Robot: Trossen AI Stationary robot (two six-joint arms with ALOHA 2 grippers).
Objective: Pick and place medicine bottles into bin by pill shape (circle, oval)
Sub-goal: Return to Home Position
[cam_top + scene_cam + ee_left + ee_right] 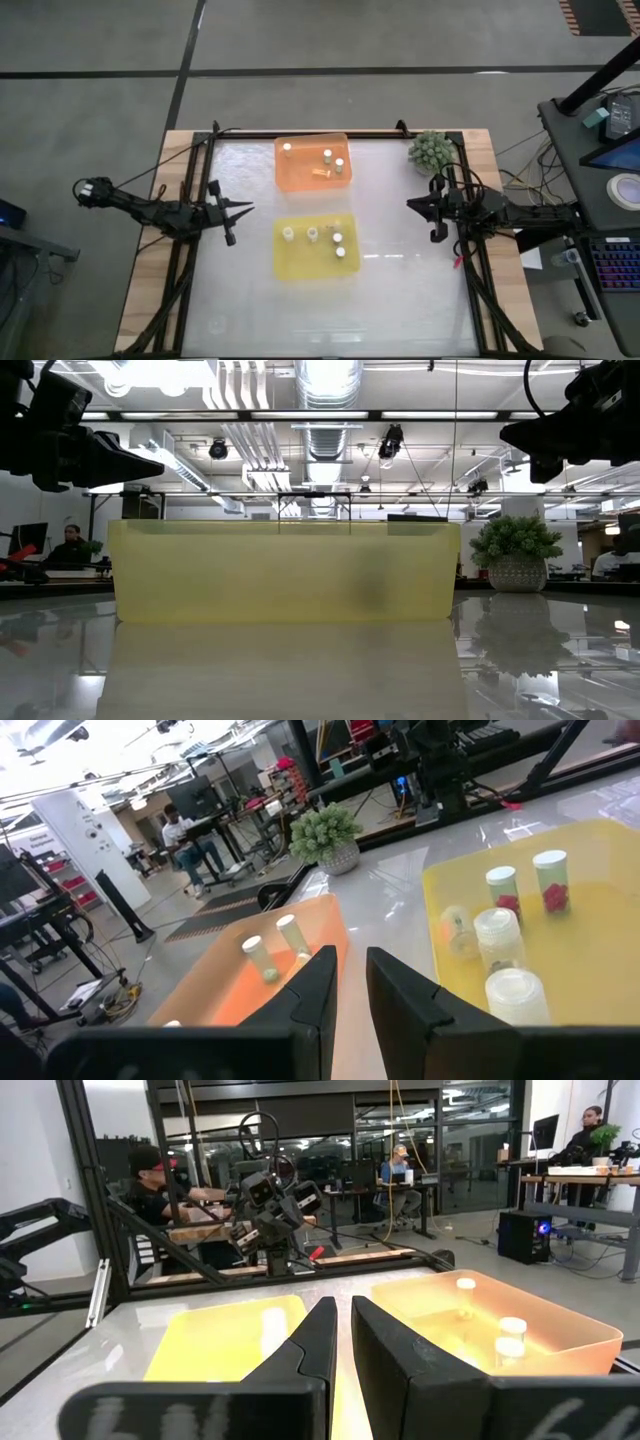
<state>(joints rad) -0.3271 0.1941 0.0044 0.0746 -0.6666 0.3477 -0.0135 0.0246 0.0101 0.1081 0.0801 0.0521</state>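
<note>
Two bins lie mid-table: an orange bin (pixel 312 163) toward the far edge and a yellow bin (pixel 315 247) nearer. Three medicine bottles stand upright in the orange bin (pixel 327 155), with a small orange piece (pixel 322 172) lying beside them. Several more bottles stand in the yellow bin (pixel 337 238), two showing red contents (pixel 553 880). My left gripper (pixel 245 210) hovers shut at the table's left, level, pointing toward the bins (pixel 350 955). My right gripper (pixel 410 204) hovers shut at the table's right, also level and facing the bins (pixel 343 1305). Neither holds anything.
A green spiky plant ball in a pot (pixel 430 150) stands at the far right corner of the table. Black frame rails (pixel 190 250) run along the table's left and right sides. People sit at desks in the room beyond the table (pixel 150 1180).
</note>
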